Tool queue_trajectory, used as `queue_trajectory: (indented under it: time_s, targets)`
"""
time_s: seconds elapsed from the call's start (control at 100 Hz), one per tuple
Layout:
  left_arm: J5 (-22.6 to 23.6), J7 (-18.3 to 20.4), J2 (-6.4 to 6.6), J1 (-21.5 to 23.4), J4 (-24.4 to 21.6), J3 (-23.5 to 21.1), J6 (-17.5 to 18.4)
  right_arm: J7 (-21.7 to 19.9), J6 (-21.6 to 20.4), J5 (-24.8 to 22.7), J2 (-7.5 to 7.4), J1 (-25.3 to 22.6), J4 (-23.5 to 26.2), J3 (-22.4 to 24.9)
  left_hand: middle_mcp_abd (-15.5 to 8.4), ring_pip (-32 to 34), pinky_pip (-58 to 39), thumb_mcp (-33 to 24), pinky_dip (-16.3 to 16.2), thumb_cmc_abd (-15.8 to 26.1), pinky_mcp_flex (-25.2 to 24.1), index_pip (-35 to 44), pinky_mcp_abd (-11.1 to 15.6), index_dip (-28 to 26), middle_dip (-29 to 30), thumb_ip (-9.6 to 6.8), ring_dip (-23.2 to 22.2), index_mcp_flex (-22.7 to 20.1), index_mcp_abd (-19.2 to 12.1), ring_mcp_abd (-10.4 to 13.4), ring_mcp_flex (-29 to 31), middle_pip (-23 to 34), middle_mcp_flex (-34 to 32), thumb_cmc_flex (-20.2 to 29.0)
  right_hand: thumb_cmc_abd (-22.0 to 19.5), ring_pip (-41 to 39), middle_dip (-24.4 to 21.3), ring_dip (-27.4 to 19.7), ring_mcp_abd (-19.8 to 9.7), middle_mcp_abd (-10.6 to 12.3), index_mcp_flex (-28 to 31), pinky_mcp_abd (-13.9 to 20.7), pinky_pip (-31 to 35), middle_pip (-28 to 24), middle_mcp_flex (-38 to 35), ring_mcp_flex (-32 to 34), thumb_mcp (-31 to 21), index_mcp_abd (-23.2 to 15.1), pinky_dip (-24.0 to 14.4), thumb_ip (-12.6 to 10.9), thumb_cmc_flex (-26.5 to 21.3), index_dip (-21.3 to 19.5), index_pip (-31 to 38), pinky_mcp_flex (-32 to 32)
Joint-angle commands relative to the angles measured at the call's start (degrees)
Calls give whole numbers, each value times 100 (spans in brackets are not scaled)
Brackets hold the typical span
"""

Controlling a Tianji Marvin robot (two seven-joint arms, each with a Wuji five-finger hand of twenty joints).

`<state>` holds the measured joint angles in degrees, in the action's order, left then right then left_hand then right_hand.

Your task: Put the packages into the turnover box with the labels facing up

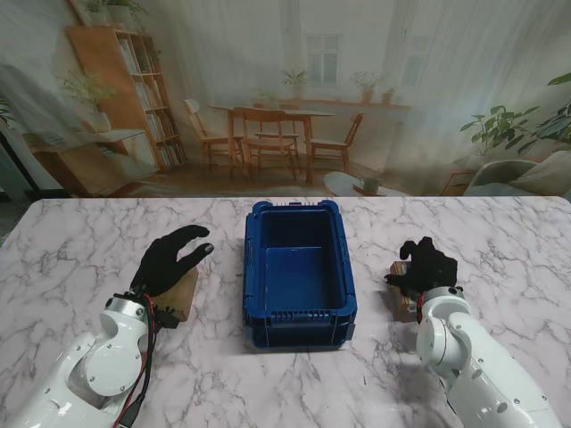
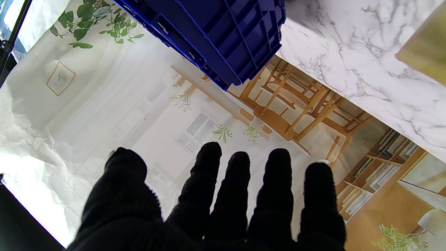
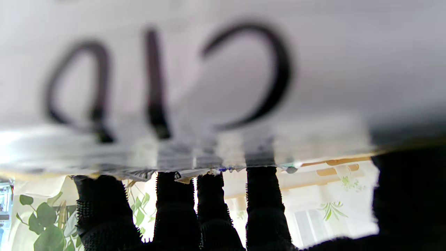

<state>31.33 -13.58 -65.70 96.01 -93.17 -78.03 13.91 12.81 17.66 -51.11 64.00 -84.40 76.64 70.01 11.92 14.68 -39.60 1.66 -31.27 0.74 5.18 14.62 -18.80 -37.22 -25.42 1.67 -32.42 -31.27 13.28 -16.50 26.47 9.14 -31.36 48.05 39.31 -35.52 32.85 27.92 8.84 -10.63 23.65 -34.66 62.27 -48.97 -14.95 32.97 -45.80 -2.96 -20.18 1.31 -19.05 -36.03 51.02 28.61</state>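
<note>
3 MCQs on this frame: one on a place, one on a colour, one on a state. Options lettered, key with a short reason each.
1. Where does the turnover box stand in the stand view?
A. Between the two hands
B. Left of the left hand
C. Right of the right hand

2. What colour is the box?
A. Red
B. Blue
C. Green

3. What is the left hand doing?
A. Gripping a package inside the box
B. Fingers spread, holding nothing, over a brown package
C. Closed in a fist on the box rim

Key:
1 A: the box sits mid-table, the left hand on one side and the right hand on the other.
2 B: its walls and floor are blue.
3 B: the left wrist view shows the fingers apart with nothing between them.
</note>
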Motion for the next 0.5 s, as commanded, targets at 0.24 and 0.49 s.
queue_trajectory:
  time_s: [0.24,0.49]
  targets:
    - [9,56,-6,21,-21,6,-18,-650,38,-203,-97,65,1118,418,-67,3,142,15,-74,195,-74,-83,-21,44,11,-104,-4,-98,-31,19,-28,-55,30,141,-342,-1102,-88,189,-47,-128,150,1448,1767,-22,-48,354,-1715,156,-450,-29,-1200,118,-73,728]
    - [10,64,-4,21,-20,7,-7,-1257,73,-259,-144,339,1729,370,-63,1,144,15,-74,193,-75,-82,-17,44,11,-104,-4,-101,-24,21,-30,-55,28,143,-406,-1074,-133,169,-22,-156,185,1433,1747,30,-76,353,-1642,174,-438,-22,-1195,142,-90,687]
